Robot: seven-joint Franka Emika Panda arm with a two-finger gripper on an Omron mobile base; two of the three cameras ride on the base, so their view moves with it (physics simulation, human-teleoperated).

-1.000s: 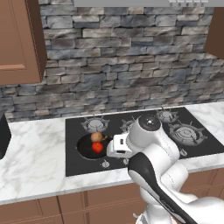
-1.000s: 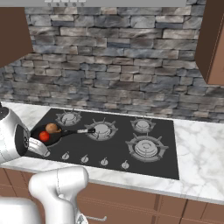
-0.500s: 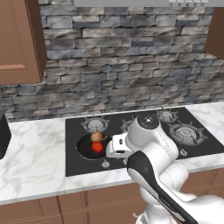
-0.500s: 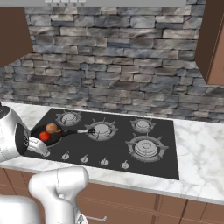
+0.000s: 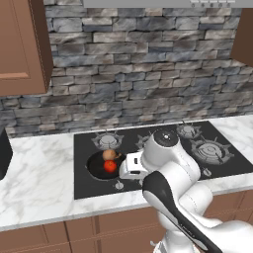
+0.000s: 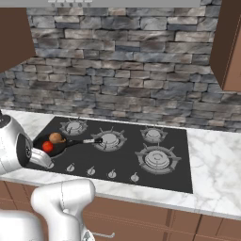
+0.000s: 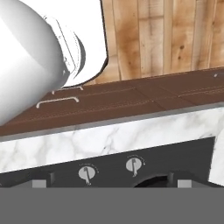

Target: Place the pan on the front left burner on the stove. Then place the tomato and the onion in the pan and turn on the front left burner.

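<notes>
The black pan (image 5: 99,168) (image 6: 41,149) rests on the front left burner of the stove (image 5: 163,138) (image 6: 174,155), covering the burner ring. The red tomato (image 5: 109,167) (image 6: 47,146) and the tan onion (image 5: 109,154) (image 6: 57,138) lie in the pan side by side. The pan's handle (image 6: 87,140) points right toward the middle burner. My white wrist (image 5: 130,166) hangs just right of the pan, over the stove's front edge. In the hand view my gripper (image 7: 111,180) is open, its fingertips (image 7: 43,178) wide apart above the knob row, holding nothing.
Silver knobs (image 7: 87,173) (image 7: 134,165) (image 6: 112,174) line the stove's front edge beside the marble counter (image 5: 39,183) (image 7: 109,140). Other burners (image 5: 107,141) (image 6: 157,158) stand behind and to the right. Brown cabinet fronts (image 7: 131,98) run below; a stone wall rises behind.
My hand has edged slightly left and down toward the pan's right side. The pan, tomato and onion have not moved, and the jaws stay open.
</notes>
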